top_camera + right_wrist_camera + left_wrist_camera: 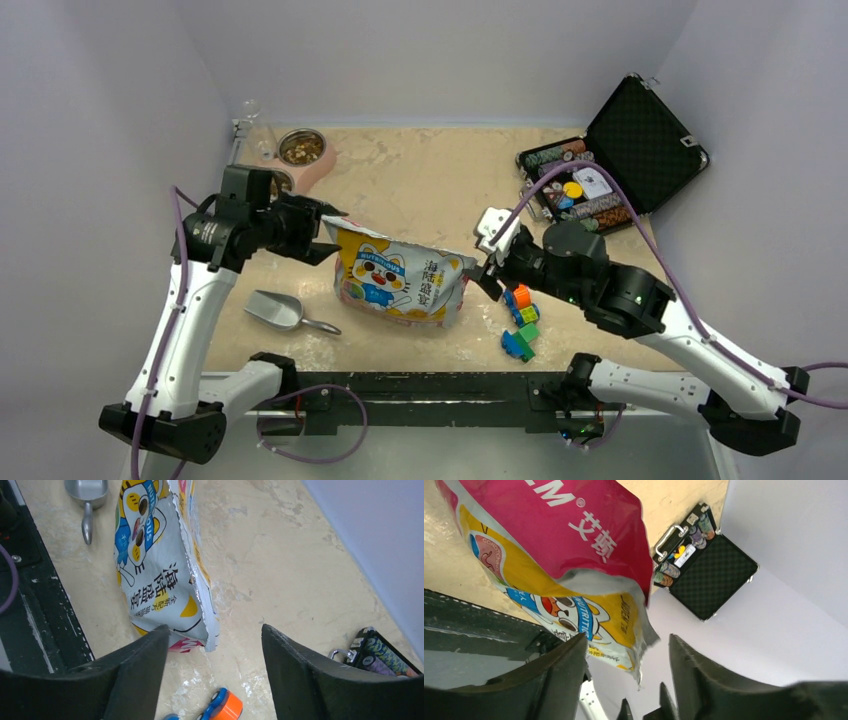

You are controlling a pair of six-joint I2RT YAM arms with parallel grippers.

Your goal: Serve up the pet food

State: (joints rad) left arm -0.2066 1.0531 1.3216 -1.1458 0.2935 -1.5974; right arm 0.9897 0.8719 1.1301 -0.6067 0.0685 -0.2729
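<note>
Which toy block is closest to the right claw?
The orange block, beside the right claw; the green block and blue block lie farther from it.

The pet food bag [400,285] lies mid-frame on the worktop [420,190], a scoop [280,312] lower left of it, toy blocks [521,320] lower right. A bowl [322,152] sits upper left, a case [645,140] upper right.
</note>
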